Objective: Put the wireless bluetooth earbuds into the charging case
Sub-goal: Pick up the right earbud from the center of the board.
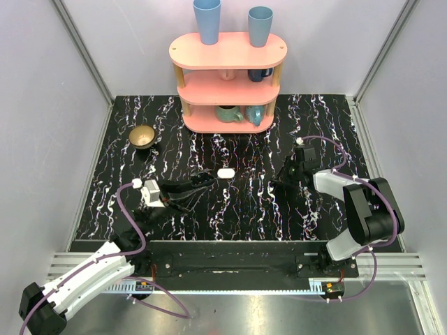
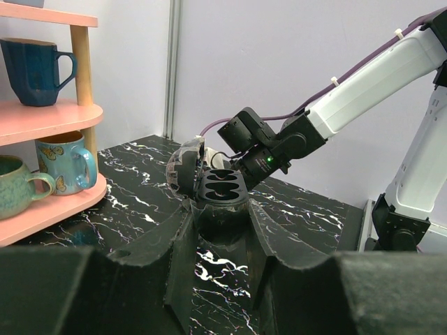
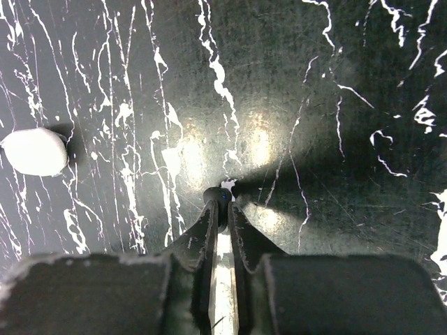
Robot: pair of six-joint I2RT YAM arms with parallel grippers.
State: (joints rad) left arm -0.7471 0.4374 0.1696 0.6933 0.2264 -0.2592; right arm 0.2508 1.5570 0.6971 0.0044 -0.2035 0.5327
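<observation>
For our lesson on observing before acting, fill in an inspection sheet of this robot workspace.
Surface: black marble table, white-veined.
Job's things: charging case open, wells look empty; likely earbud on the table; second earbud not seen.
Clutter: white oval piece, brown bowl, pink shelf of cups.
Grippers: left gripper grips the charging case; right gripper pinches the earbud.
Cables: purple cables along both arms.
Surroundings: pale walls, metal frame.
</observation>
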